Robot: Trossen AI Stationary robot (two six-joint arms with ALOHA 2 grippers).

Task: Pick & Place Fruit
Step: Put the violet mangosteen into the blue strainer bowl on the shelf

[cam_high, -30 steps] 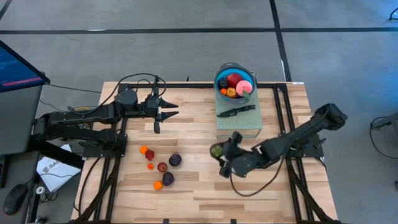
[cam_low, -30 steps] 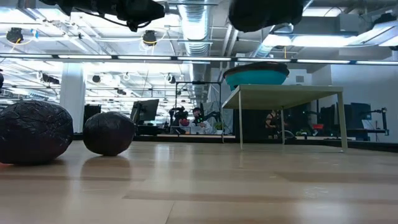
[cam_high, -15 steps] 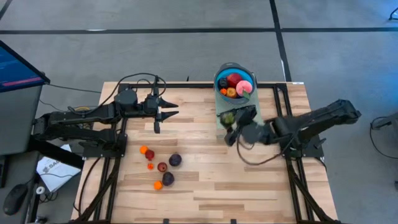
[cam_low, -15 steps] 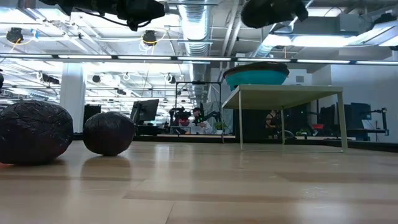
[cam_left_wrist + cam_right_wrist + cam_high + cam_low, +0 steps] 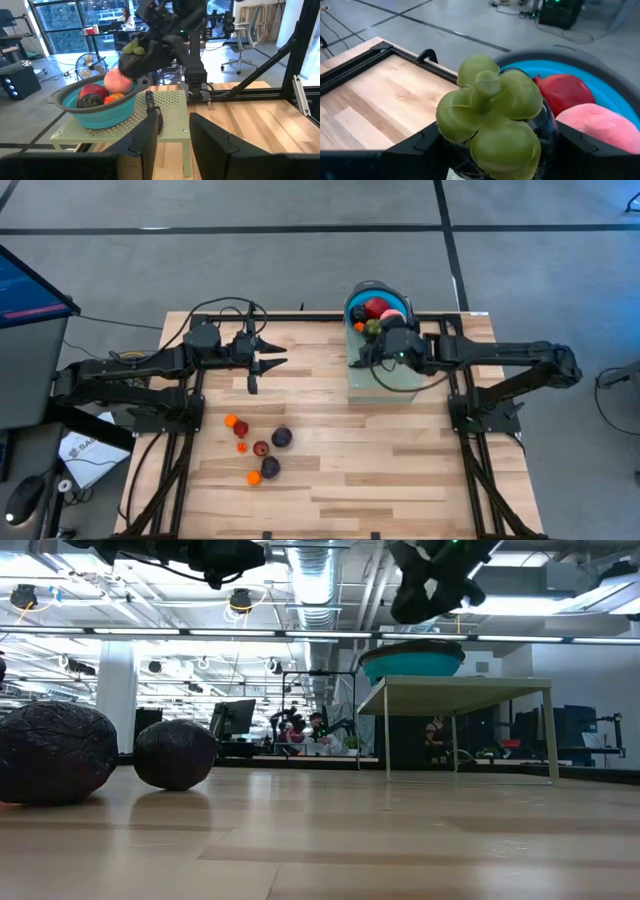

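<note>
Across the middle of the high view lies a pale wood-plank table (image 5: 330, 480) on grey floor, with a monitor (image 5: 30, 285) at the left edge. Behind it, the low view shows an open workshop with ceiling ducts, desks and seated people far off.

At the upper centre of the table a pale green perforated stand (image 5: 385, 385) carries a teal bowl (image 5: 352, 315), holding a red fruit (image 5: 376, 307), a pink fruit (image 5: 120, 80) and small orange pieces; a black knife (image 5: 152, 107) lies on the stand beside it.

Over the bowl's edge the right gripper (image 5: 385, 340) is clamped around a dark fruit with a green leafy cap (image 5: 490, 107).

Lower left of centre, loose fruit pieces (image 5: 258, 448) sit on the wood. The left gripper (image 5: 268, 360) hangs at upper left, fingers slightly apart, holding nothing.
</note>
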